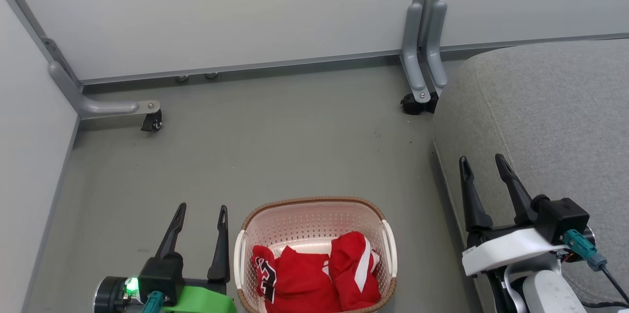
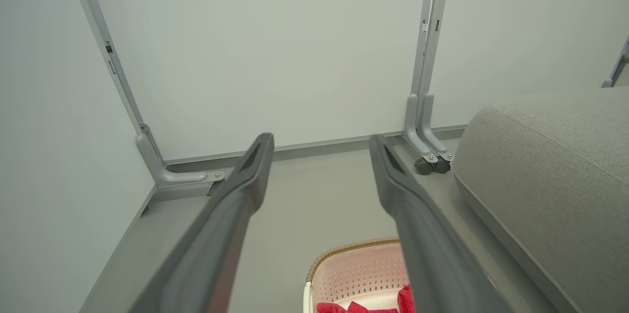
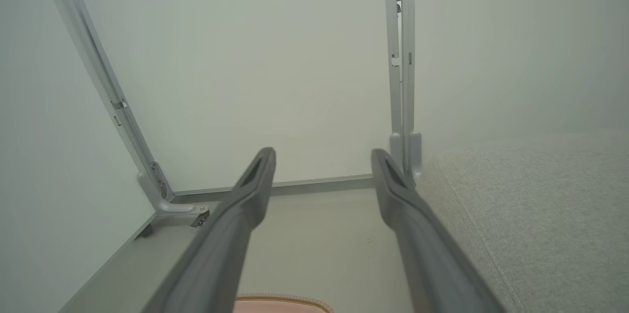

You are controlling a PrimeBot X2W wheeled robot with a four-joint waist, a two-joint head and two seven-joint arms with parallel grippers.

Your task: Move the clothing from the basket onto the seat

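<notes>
The cream perforated basket (image 1: 314, 219) with a brown rim stands on the floor at the bottom middle of the head view. Bright red clothing (image 1: 314, 276) with white trim and dark numerals lies bunched inside it. My left gripper (image 1: 202, 213) hangs open just left of the basket, empty. Over the near edge of the grey seat (image 1: 550, 126), at the right, my right gripper (image 1: 484, 163) is open and empty too. The left wrist view shows the basket (image 2: 354, 269), a bit of clothing (image 2: 361, 307) and the seat (image 2: 555, 180). The right wrist view shows the seat (image 3: 530, 214) and the basket rim (image 3: 280, 298).
White partition panels on grey frames wall off the back and left. Their feet with black castors (image 1: 152, 121) (image 1: 417, 102) stand on the grey floor (image 1: 275, 146). Open floor lies between the basket and the panels.
</notes>
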